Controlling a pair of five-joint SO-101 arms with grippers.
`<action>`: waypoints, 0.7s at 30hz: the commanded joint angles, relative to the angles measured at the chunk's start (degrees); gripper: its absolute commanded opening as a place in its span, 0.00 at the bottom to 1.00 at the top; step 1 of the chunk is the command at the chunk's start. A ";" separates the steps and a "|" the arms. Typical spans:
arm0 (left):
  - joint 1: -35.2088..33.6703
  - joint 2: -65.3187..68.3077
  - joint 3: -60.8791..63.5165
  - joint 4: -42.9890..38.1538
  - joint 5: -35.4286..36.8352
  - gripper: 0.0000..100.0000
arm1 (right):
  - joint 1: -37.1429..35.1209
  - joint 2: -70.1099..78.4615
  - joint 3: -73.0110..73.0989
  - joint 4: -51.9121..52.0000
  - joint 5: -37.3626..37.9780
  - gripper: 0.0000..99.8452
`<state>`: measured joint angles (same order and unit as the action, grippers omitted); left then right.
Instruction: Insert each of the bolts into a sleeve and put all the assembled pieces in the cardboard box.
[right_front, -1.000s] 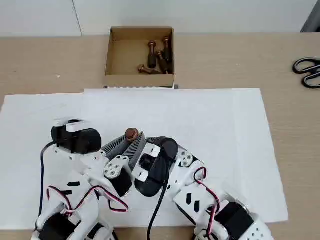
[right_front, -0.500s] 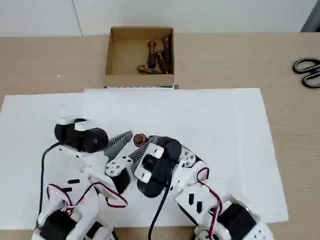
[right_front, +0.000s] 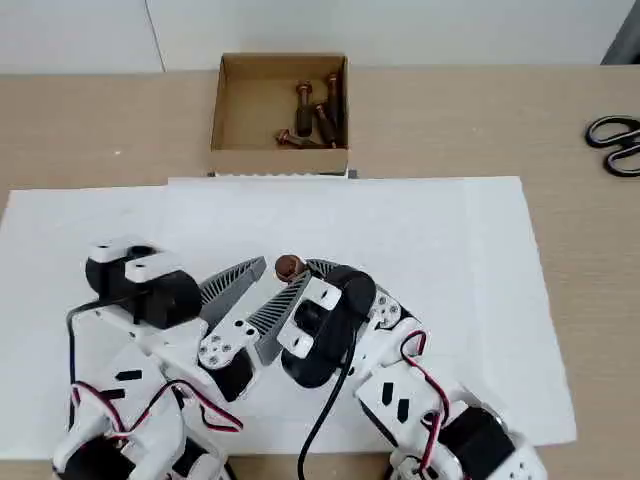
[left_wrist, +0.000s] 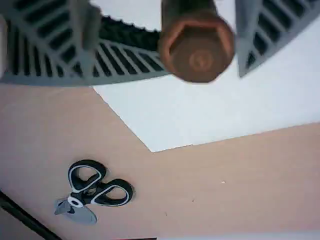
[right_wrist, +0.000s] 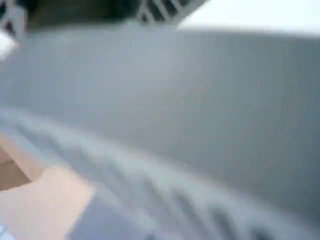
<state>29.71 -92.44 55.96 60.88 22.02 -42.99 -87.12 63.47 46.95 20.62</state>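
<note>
While the left claw (right_front: 284, 272) is spread open around the bolt (right_front: 290, 266), over the middle of the paper, whether the right claw (right_front: 323, 270) grips cannot be told; assembled pieces (right_front: 315, 115) lie in the cardboard box (right_front: 240, 110).

Bolts (right_front: 312, 115) in box (right_front: 280, 160), behind paper (right_front: 450, 260)

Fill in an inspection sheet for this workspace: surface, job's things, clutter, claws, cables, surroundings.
Surface: wooden table with a white paper sheet laid on it.
Job's things: cardboard box beyond the paper, assembled pieces inside; one bolt between the claws.
Clutter: scissors on the bare table.
Claws: left claw open, fingers either side of the bolt head; right claw beside it, state hidden.
Cables: red and white wires on both arms; black cable between them.
Surroundings: white wall behind the table.
</note>
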 joint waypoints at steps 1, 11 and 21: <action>-1.05 0.09 -2.07 -1.67 -2.64 0.13 | 0.84 -0.40 -1.41 -1.98 0.53 0.00; -12.48 -0.18 3.03 -8.44 -13.89 0.00 | 1.54 -0.31 1.32 -2.07 0.26 0.00; -23.65 -0.26 24.31 -8.88 -14.51 0.00 | 15.78 -0.31 1.32 -1.98 -1.49 0.00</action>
<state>8.35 -92.09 76.35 53.41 7.87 -32.62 -87.12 65.58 46.95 20.62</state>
